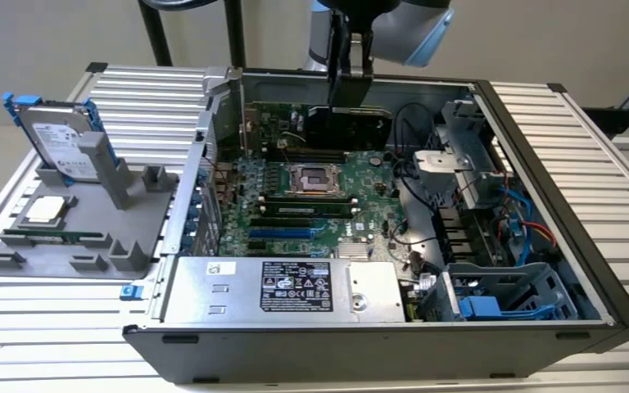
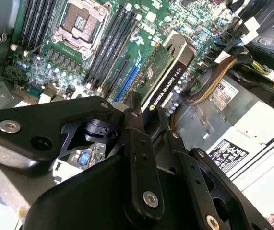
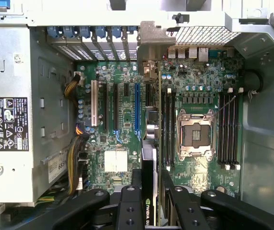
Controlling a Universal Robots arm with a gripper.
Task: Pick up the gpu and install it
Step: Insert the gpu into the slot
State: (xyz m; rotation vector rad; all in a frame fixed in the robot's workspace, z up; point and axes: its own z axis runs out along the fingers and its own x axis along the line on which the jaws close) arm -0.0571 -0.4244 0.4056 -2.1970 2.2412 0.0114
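Gripper [image 2: 148,106] pinches gpu [image 1: 347,127], 12 o'clock of cpu socket [image 1: 319,177] in exterior view; we judge pickup done, seating left.

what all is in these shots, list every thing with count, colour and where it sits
table: 1, silver slatted, under everything
computer case: 1, dark grey, open, on the table
motherboard: 1, green, inside the case
power supply: 1, silver, along the case's near side in the exterior view
tray: 1, grey, to the exterior view's left of the case
hard drive: 1, silver with blue rails, upright on the tray
memory stick: 1, green, lying on the tray
processor chip: 1, silver, lying on the tray
gpu: 1, black and green, upright over the motherboard
gripper: 1, black, shut on the gpu
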